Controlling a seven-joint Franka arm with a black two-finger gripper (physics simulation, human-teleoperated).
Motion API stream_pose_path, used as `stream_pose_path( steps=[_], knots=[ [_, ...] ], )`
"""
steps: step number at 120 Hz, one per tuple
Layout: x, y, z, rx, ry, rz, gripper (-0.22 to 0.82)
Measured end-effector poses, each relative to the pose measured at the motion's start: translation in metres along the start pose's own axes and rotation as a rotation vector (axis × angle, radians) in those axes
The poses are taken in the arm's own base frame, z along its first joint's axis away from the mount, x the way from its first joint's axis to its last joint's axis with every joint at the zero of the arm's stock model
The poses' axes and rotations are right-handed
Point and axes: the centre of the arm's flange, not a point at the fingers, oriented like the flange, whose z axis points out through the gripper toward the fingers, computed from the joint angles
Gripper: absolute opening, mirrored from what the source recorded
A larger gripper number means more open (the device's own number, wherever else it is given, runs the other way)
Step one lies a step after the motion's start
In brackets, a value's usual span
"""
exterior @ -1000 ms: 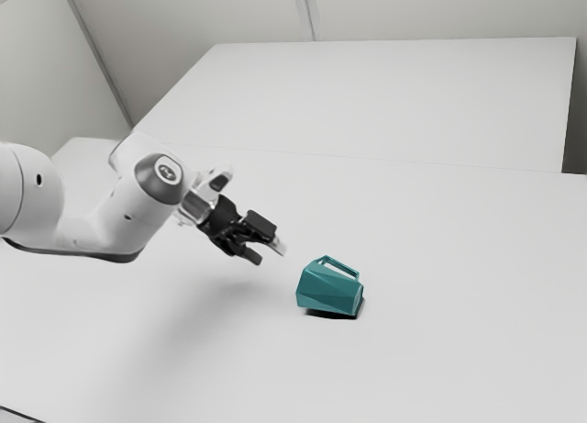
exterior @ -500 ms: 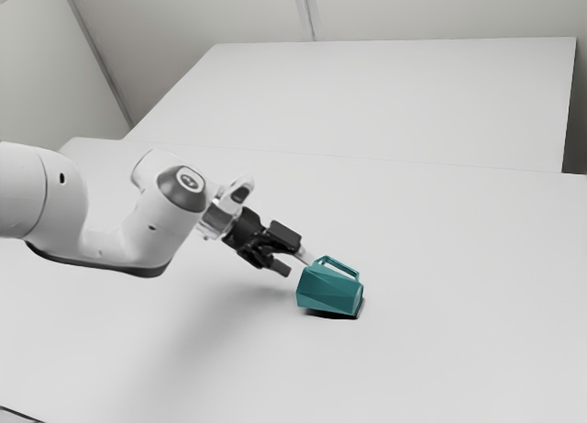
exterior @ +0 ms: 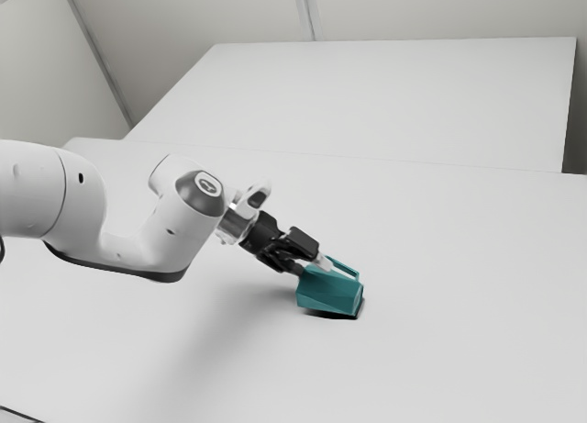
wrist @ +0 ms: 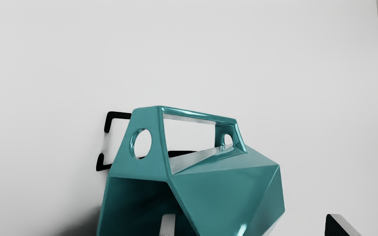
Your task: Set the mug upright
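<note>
The teal mug (exterior: 328, 294) lies on its side on the white table (exterior: 459, 304), its mouth (wrist: 136, 203) toward the gripper (exterior: 311, 265) and its base toward the exterior view's right. The handle (wrist: 199, 114) rises above the body, on the far side. The gripper reaches in from the exterior view's left, its fingers spread: one fingertip (wrist: 167, 226) overlaps the mouth, whether inside I cannot tell, and the other stands apart from the mug
</note>
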Motion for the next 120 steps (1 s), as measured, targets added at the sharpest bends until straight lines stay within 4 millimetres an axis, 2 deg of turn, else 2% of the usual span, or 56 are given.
stream_pose_path(
  steps=[39,54,77,97,120],
  knots=[
    [0.000,0.009,0.003,0.003,0.007,0.024,0.22],
    [0.004,0.018,-0.001,0.004,0.020,0.044,0.15],
    [0.003,0.026,0.006,0.004,0.012,0.050,-0.06],
    [0.007,0.035,0.007,0.008,0.018,0.057,-0.13],
    [0.015,0.048,0.003,0.023,0.036,0.077,-0.16]
  ],
)
